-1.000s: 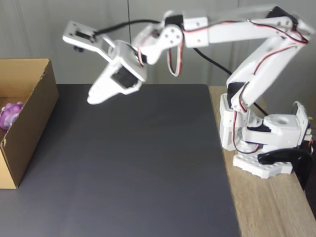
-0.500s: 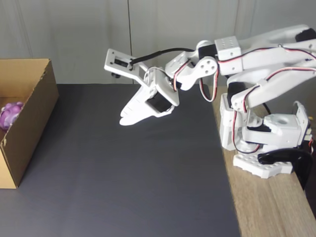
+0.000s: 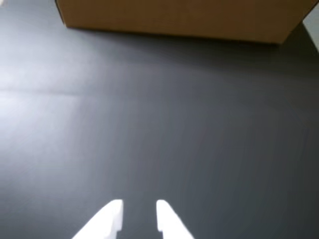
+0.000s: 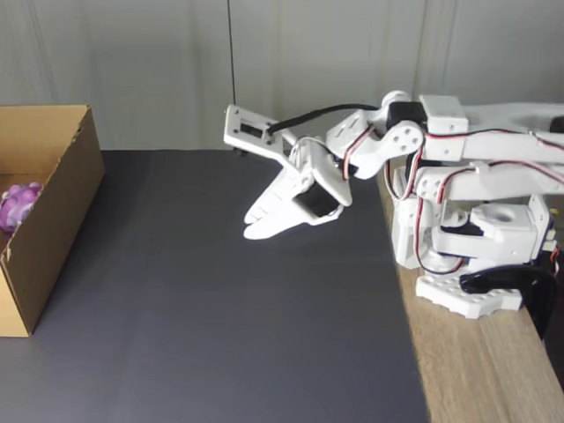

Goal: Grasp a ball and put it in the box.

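In the fixed view the pink and purple bumpy ball (image 4: 19,204) lies inside the brown cardboard box (image 4: 55,216) at the left edge, partly hidden by the box's wall. My white gripper (image 4: 254,225) hangs over the middle of the dark mat, far to the right of the box, pointing down and left. Nothing is between its fingers. The wrist view shows the two white fingertips a narrow gap apart, so the gripper (image 3: 138,215) is open, and the box's plain side (image 3: 174,17) runs along the top.
A dark grey mat (image 4: 220,335) covers the table between the box and the arm. The arm's white base (image 4: 476,242) stands on a wooden tabletop (image 4: 480,379) at the right. A grey wall lies behind.
The arm has folded back toward its base, carrying the gripper right and lower, away from the box. The ball has stayed in the box.
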Available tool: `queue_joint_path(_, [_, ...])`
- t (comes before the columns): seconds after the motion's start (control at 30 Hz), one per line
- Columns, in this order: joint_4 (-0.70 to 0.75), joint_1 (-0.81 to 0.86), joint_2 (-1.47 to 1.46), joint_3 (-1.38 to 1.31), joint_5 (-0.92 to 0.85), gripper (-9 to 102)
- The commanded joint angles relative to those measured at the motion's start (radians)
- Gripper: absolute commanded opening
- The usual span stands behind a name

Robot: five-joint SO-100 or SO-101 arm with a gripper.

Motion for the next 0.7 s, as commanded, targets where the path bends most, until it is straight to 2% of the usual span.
queue_joint_path(0.0, [0.032,-0.002,0.02,0.002,-0.011,9])
queue_joint_path(0.1, [0.023,0.006,0.021,0.015,-0.014,8])
queue_joint_path(0.23, [0.083,0.026,0.021,0.018,-0.018,7])
queue_joint_path(0.43, [0.264,0.038,0.023,0.018,-0.025,6])
queue_joint_path(0.67, [0.41,0.012,0.023,0.02,-0.077,6])
